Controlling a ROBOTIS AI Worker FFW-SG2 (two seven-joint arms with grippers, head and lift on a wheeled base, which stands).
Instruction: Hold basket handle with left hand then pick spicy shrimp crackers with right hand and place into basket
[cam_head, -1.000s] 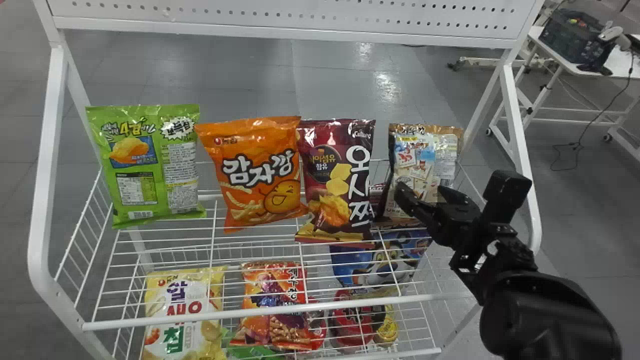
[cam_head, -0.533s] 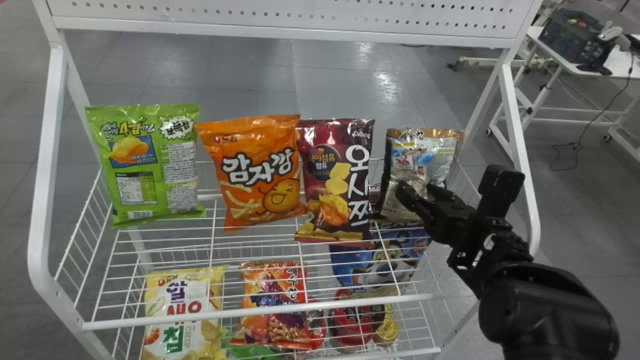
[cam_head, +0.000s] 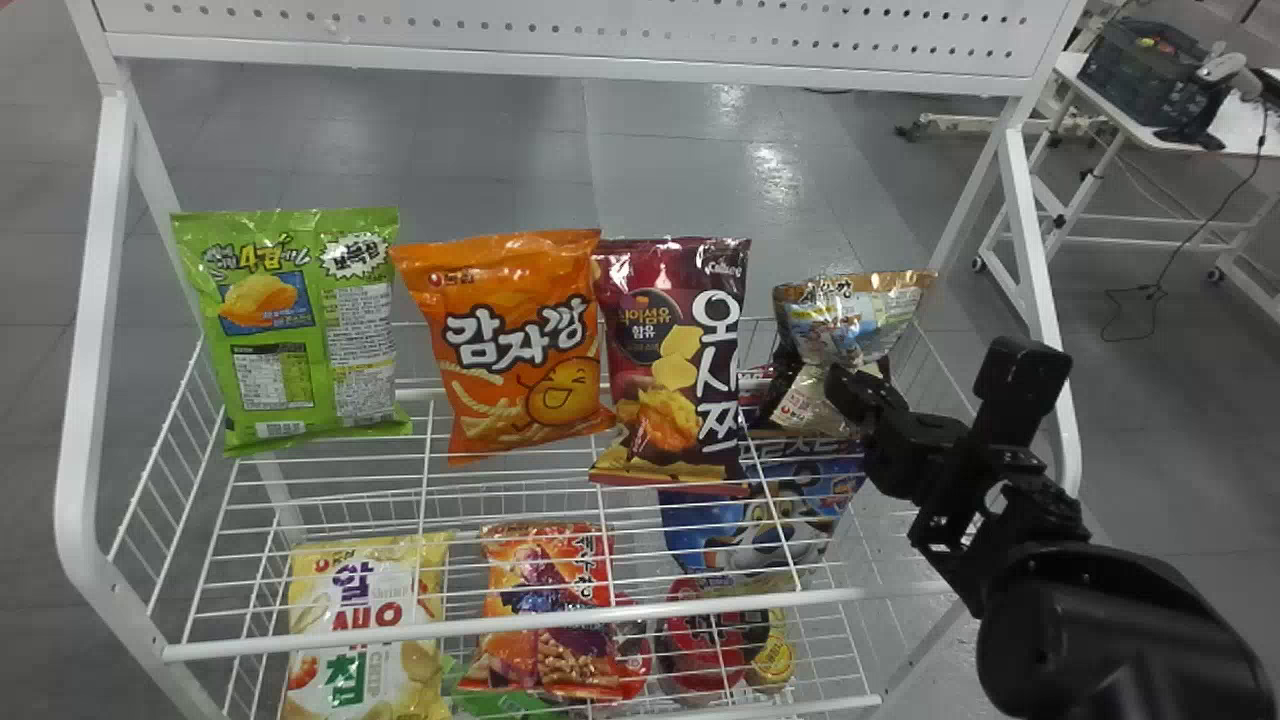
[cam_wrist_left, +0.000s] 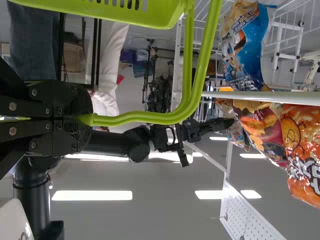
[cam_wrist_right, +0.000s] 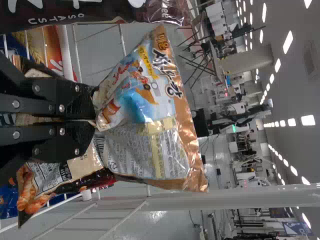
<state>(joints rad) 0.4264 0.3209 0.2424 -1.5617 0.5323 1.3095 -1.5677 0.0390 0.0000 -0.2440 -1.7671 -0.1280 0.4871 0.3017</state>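
At the right end of the upper rack in the head view, my right gripper (cam_head: 850, 390) is shut on the gold-and-black spicy shrimp crackers (cam_head: 845, 320), pinching the bag around its middle. In the right wrist view, both fingers of the right gripper (cam_wrist_right: 95, 115) meet on the creased bag (cam_wrist_right: 145, 110), whose printed upper half fans out beyond the tips. The left wrist view has my left gripper (cam_wrist_left: 82, 120) shut on the green handle (cam_wrist_left: 170, 117) of the basket (cam_wrist_left: 115, 12).
The maroon bag (cam_head: 670, 360) stands left of the crackers, then the orange bag (cam_head: 515, 340) and the green bag (cam_head: 300, 330). More snacks, including a red-orange bag (cam_head: 550, 610), lie lower down. The rack's white side frame (cam_head: 1040, 280) rises on the right.
My right gripper's fingers, apart in front of the bag earlier, have closed on it. The bag has creased in the middle, its top edge sinking. The other bags have stayed put.
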